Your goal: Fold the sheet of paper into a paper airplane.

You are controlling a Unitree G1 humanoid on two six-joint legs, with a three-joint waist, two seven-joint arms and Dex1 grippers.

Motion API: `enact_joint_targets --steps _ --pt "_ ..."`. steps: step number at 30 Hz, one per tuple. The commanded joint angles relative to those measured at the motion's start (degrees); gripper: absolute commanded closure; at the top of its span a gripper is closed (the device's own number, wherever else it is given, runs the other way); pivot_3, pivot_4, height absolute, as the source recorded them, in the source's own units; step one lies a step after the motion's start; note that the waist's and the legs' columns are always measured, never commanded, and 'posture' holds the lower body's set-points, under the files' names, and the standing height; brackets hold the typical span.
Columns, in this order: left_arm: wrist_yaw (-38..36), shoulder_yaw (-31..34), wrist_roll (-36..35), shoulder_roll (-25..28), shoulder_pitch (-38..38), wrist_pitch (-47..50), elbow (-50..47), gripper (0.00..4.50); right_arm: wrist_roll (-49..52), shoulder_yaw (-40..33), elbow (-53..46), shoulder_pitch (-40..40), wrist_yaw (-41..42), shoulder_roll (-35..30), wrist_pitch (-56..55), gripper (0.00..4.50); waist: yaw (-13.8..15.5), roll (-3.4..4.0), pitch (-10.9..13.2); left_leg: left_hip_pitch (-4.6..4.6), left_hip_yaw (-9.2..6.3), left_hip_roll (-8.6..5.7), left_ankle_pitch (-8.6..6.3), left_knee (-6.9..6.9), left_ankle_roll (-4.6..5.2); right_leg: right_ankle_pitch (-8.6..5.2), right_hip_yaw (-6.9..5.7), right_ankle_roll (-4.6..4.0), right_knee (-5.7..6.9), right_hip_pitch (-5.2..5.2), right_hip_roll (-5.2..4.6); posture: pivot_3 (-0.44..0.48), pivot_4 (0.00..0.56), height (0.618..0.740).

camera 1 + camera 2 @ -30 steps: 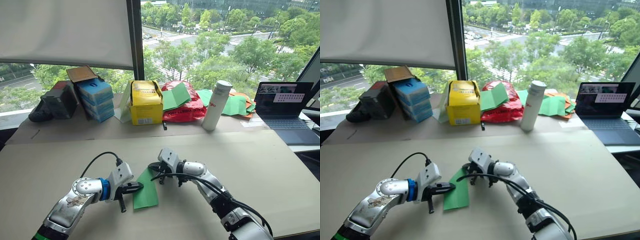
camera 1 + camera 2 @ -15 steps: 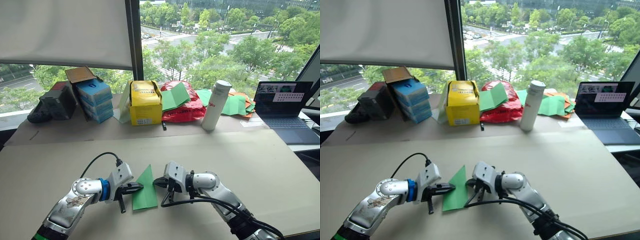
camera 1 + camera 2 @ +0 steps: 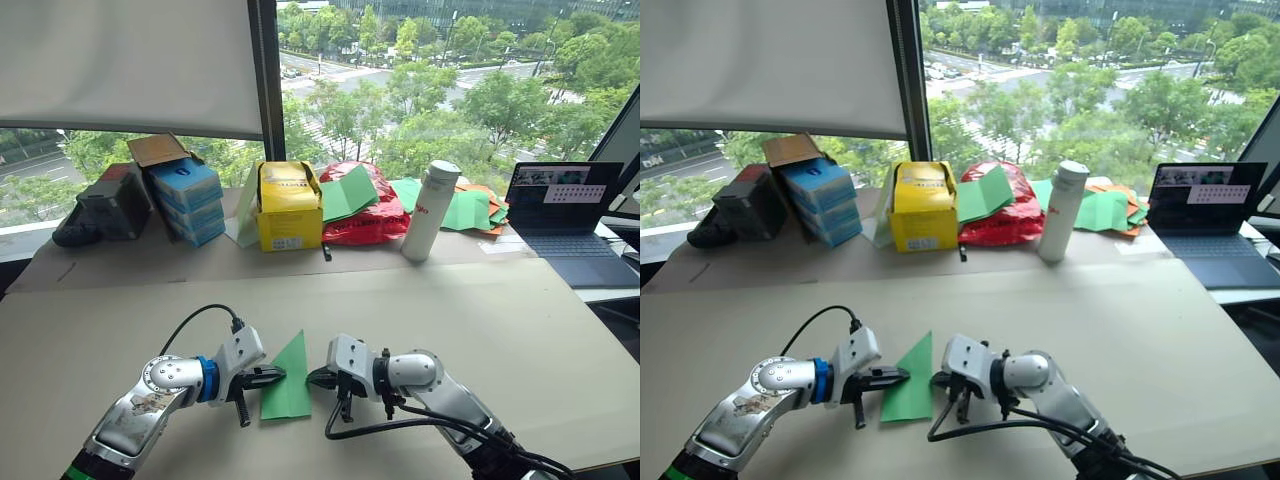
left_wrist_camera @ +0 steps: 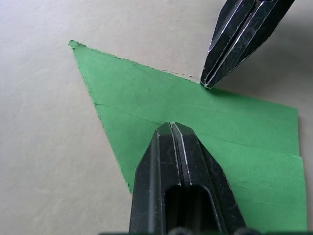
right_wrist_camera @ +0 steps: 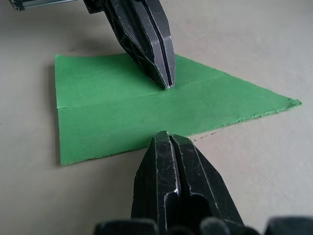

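Swung down since a second ago: right gripper (image 3: 318,378), from the far corner of the sheet of paper (image 3: 287,370) to its right edge, low in the frame's centre. Fingers pressed together, tip at the edge, grasping nothing. Left gripper (image 3: 276,376) likewise clenched, tip pressing the green sheet flat on the table (image 3: 520,320). Upper centre: yellow box (image 3: 290,205), white bottle (image 3: 431,211) with red lettering, neither legible.

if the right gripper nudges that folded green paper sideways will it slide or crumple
The green paper lies flat and thin on the smooth table, so it would probably slide. The left gripper, shut, presses on it, so it might pivot or buckle instead. The right gripper is shut at its edge.
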Motion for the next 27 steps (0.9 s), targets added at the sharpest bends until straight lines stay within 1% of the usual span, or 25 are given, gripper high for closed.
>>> enact_joint_targets --steps 1,6,10,13,19,22,27 --pt "-0.39 -1.45 0.69 0.94 1.16 1.94 0.88 4.48 -1.40 2.87 2.63 1.17 0.29 0.34 1.19 4.50 -0.01 -0.01 0.00 0.00 0.00 0.00 0.00 0.00 0.00 0.00 0.00 0.00 0.00 0.00 0.00 0.000 0.150 0.740" --pt "-0.60 -1.51 0.76 1.08 1.10 1.77 1.00 4.48 5.27 -3.45 -4.58 0.63 1.00 0.85 1.91 4.50 0.13 0.00 0.02 -0.02 -0.01 0.01 0.02 0.00 -0.02 -0.01 -0.01 -0.01 0.01 -0.02 0.01 0.000 0.150 0.740" --pt "-0.83 -1.54 0.80 1.23 1.06 1.76 1.06 4.48 7.07 -3.12 -7.27 1.18 1.24 1.47 2.34 4.50 0.11 0.00 0.04 -0.20 0.00 0.00 0.01 0.02 -0.01 0.00 -0.01 0.00 0.00 -0.14 0.01 0.000 0.150 0.740" --pt "-0.84 -1.65 0.83 1.27 1.01 1.75 1.01 4.48 5.89 -1.81 -6.54 1.47 0.55 1.89 2.14 4.50 0.15 0.01 0.04 -0.19 -0.01 0.00 0.02 0.02 -0.02 0.00 -0.03 -0.01 0.00 -0.15 0.01 0.000 0.150 0.740" --pt "-0.70 -1.62 0.69 1.17 1.15 1.96 0.60 4.48 1.84 -2.30 1.71 0.10 -3.79 2.79 -0.61 4.50 0.14 0.00 0.05 -0.20 -0.01 0.00 0.02 0.03 -0.02 0.00 -0.03 -0.01 0.00 -0.14 0.01 0.000 0.150 0.740" --pt "-0.68 -1.51 0.66 1.28 1.20 1.99 0.51 4.48 1.83 -2.22 2.85 0.10 -2.84 2.10 -1.92 4.50 0.14 0.00 0.05 -0.18 -0.01 0.00 0.03 0.04 -0.03 0.00 -0.04 -0.01 0.00 -0.13 0.01 0.000 0.150 0.740" --pt "-0.66 -1.52 0.77 1.26 0.94 1.88 0.79 4.48 2.69 1.11 0.68 2.77 1.62 0.03 -1.05 4.50 0.15 0.00 0.05 -0.17 -0.01 0.00 0.02 0.04 -0.02 0.00 -0.04 0.00 0.00 -0.10 0.01 0.000 0.150 0.740"
